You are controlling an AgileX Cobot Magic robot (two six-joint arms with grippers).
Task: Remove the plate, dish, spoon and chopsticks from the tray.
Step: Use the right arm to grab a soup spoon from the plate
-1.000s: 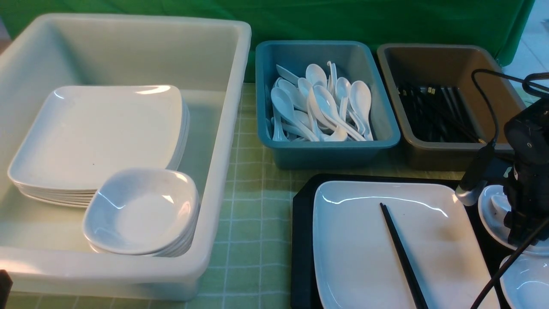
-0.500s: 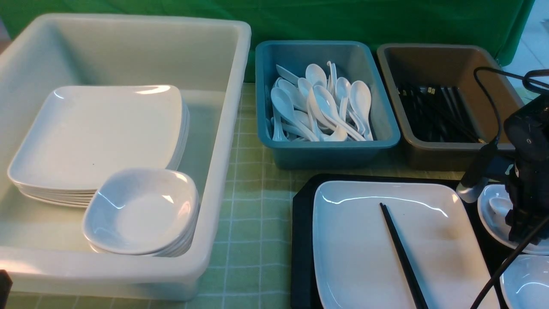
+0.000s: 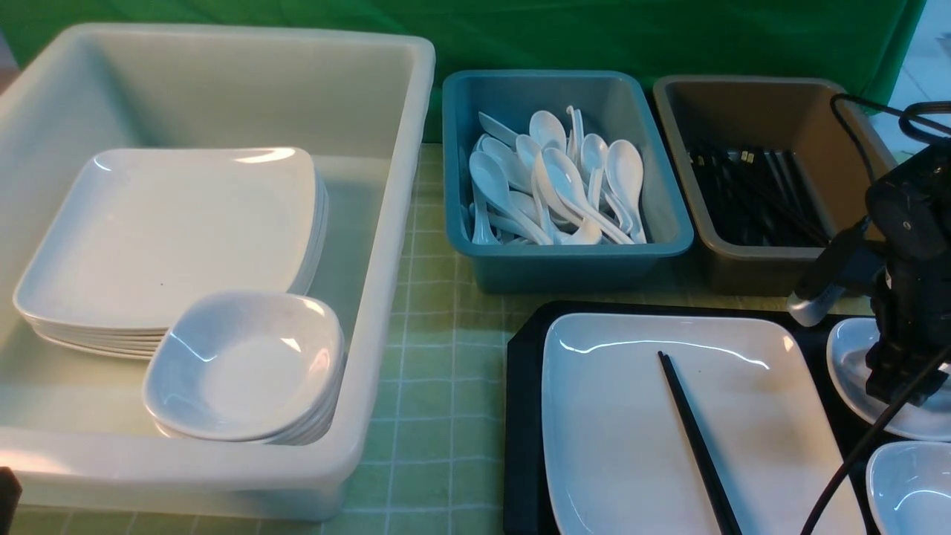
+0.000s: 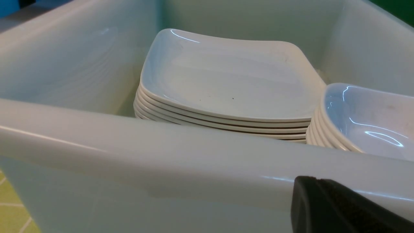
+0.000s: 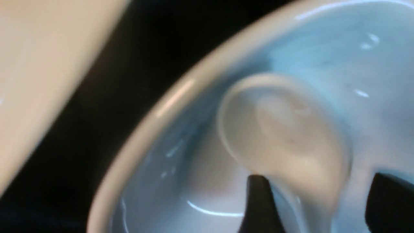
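The black tray (image 3: 522, 416) lies at the front right. On it rests the large white plate (image 3: 631, 446) with the black chopsticks (image 3: 695, 438) lying across it. A small deep white dish (image 3: 847, 364) sits at the tray's right end. My right gripper (image 3: 900, 385) reaches down into this dish. In the right wrist view the spoon (image 5: 284, 129) lies in the dish (image 5: 181, 97), its handle between my open gripper (image 5: 317, 177); the fingers do not touch it. The front view hides the spoon. My left gripper (image 4: 315, 183) is shut and empty outside the white tub.
A big white tub (image 3: 386, 245) at left holds stacked plates (image 3: 171, 230) and stacked dishes (image 3: 245, 364). A teal bin (image 3: 654, 171) holds several spoons. A brown bin (image 3: 683, 148) holds chopsticks. A second small dish (image 3: 910, 487) sits at the tray's front right corner.
My right gripper has shifted a little in the small dish, and the spoon that showed beside it in the front view is now covered. The left arm has not moved.
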